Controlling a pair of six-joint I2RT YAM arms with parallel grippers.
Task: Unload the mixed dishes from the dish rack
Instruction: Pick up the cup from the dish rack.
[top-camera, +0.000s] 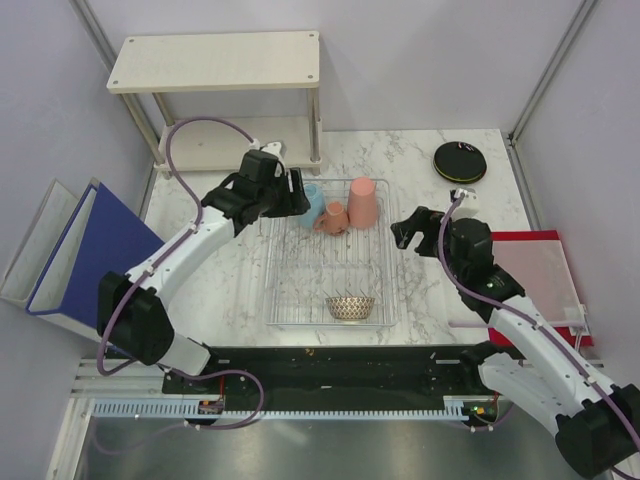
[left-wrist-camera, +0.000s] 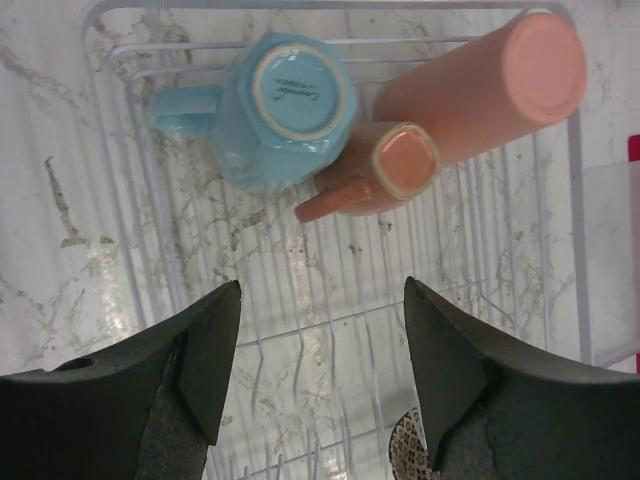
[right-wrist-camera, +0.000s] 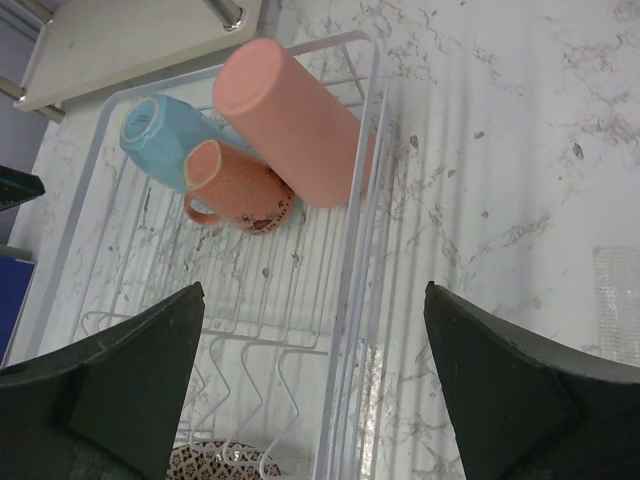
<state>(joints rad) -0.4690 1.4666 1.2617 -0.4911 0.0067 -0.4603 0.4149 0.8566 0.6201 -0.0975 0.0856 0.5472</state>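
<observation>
The silvery wire dish rack (top-camera: 320, 265) lies at the table's middle. At its far end lie a light blue cup (top-camera: 312, 205), a small salmon mug (top-camera: 333, 217) and a tall salmon cup (top-camera: 364, 202); a net-patterned beige bowl (top-camera: 350, 307) sits at its near end. A black plate (top-camera: 459, 161) lies on the table at back right. My left gripper (top-camera: 300, 195) is open and empty, hovering just left of the blue cup (left-wrist-camera: 285, 105). My right gripper (top-camera: 403, 232) is open and empty over the rack's right rim (right-wrist-camera: 350, 280). No red-brown or green plates are in view.
A two-tier beige wooden shelf (top-camera: 215, 60) stands at the back left. A blue folder (top-camera: 95, 250) leans at the left edge. A red mat (top-camera: 545, 270) with a translucent sheet lies at the right. Walls close in on both sides.
</observation>
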